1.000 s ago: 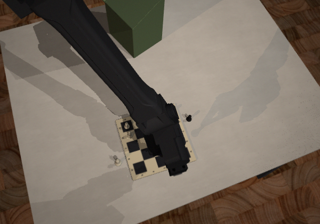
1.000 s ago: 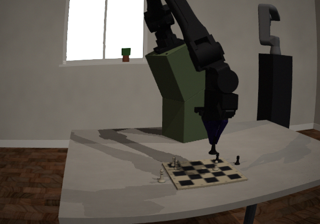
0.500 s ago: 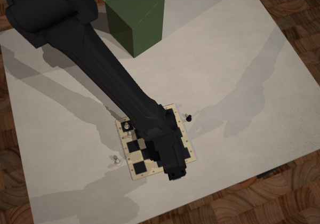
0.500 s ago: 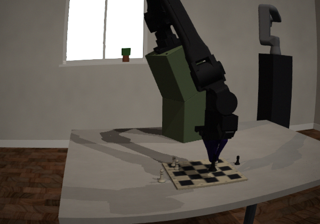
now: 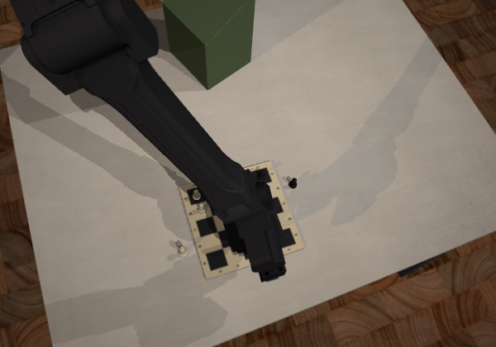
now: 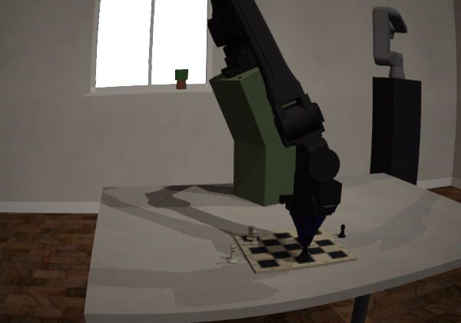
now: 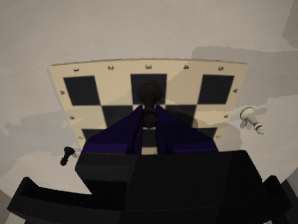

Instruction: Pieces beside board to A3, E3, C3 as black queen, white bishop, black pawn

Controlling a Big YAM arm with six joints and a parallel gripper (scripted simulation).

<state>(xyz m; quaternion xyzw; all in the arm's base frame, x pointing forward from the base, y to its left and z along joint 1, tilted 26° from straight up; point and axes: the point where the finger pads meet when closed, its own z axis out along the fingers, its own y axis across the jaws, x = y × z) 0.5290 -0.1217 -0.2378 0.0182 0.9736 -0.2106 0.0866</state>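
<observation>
My gripper (image 6: 305, 246) (image 7: 149, 110) is shut on the black queen (image 6: 304, 256) (image 7: 150, 95) and holds it upright, with its base on or just above a square near the front edge of the chessboard (image 5: 225, 271) (image 6: 269, 269) (image 7: 100, 70). In the overhead view the arm hides the queen and the fingers. The black pawn (image 5: 293, 183) (image 6: 342, 231) (image 7: 65, 155) stands on the table off one side of the board. The white bishop (image 5: 180, 249) (image 6: 233, 254) (image 7: 250, 120) stands off the opposite side.
Three white pieces (image 5: 197, 193) (image 5: 201, 208) (image 6: 250, 232) (image 6: 255, 238) and a black piece (image 5: 260, 175) stand on the board's far rows. A tall green block (image 5: 207, 25) (image 6: 261, 161) stands at the back of the table by the arm's base.
</observation>
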